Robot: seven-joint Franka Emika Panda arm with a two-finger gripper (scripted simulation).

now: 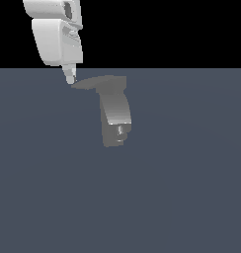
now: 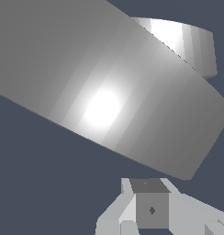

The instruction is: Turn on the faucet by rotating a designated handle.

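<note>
So the faucet (image 1: 115,116) sits a bit above the middle of the flat slate-blue floor (image 1: 191,197), slightly toward the exterior view's left, and nowhere near any edge I can make out, since the floor just runs off the frame on three sides and meets black at the back. It's a chunky grey curved body standing upright, with a small nub (image 1: 120,130) low on its front face. The handle (image 1: 90,83) is the thin flat lever coming off the top, tapering to a point that aims toward the exterior view's left. The white arm (image 1: 56,34) comes down from the upper left corner of the exterior view, and the gripper (image 1: 69,76) hangs right at the pointed tip of the handle, looking like it's touching or just beside it; honestly can't say which from this angle. Only one pale fingertip is really readable there, so I can't tell whether the jaws are wide or narrow. The wrist view doesn't help much: it's mostly filled by a big grey slab with a bright highlight, which I take for the handle (image 2: 104,92) up close, with a curved bit of the faucet (image 2: 187,41) behind it, and some blocky grey finger parts (image 2: 150,206) poking in near the edge.
</note>
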